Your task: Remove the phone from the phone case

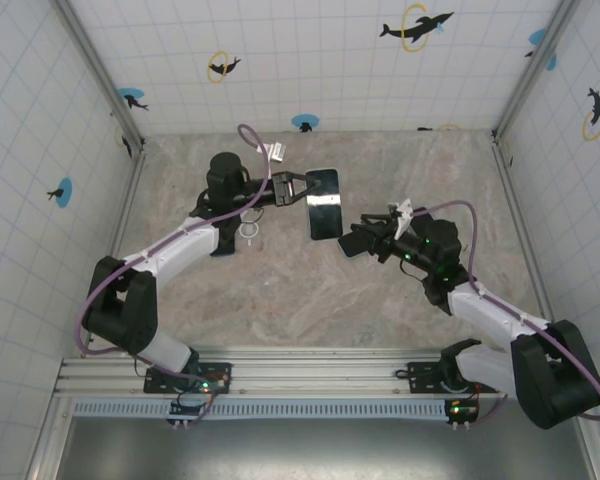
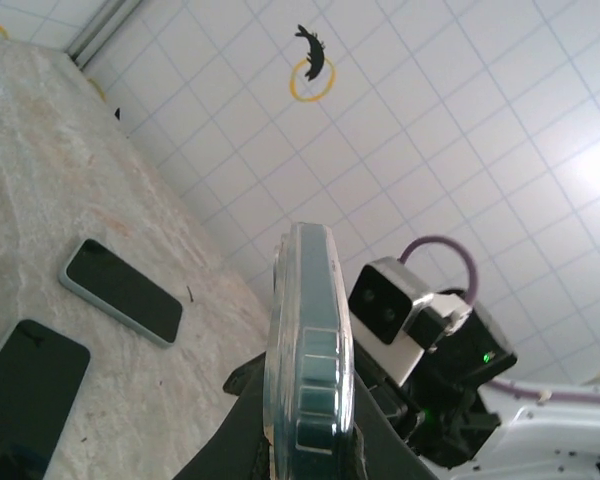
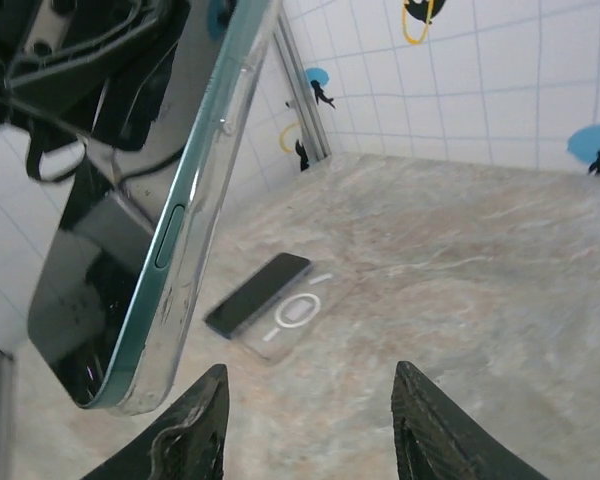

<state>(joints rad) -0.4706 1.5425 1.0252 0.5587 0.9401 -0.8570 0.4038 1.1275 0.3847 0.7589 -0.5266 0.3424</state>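
From above, my left claw (image 1: 298,188) is clamped on the left edge of the phone case (image 1: 323,200), holding it clear of the desk (image 1: 310,310) with the phone (image 1: 326,216) seated in it. My right claw (image 1: 354,238) hangs just beside the case's lower right corner, jaws parted, touching nothing. A white ring (image 1: 250,232) lies on the desk to the left of the case, below my left arm.

In my left wrist view the phone case (image 2: 310,340) stands edge-on, its clear rim pinched between my dark fingers (image 2: 242,415). Right of the case sits the camera block (image 2: 385,305) of my right wrist. On the desk left of the case lie a pale-edged handset (image 2: 122,291) and a black handset (image 2: 25,392), apart from each other.

In my right wrist view the phone case (image 3: 195,200) slants across the upper left, teal phone edge inside the clear shell. My fingers (image 3: 195,430) stand spread below it with nothing between them. Beyond the case, a dark handset (image 3: 255,292) and an empty clear shell (image 3: 298,312) with a ring lie side by side, touching.
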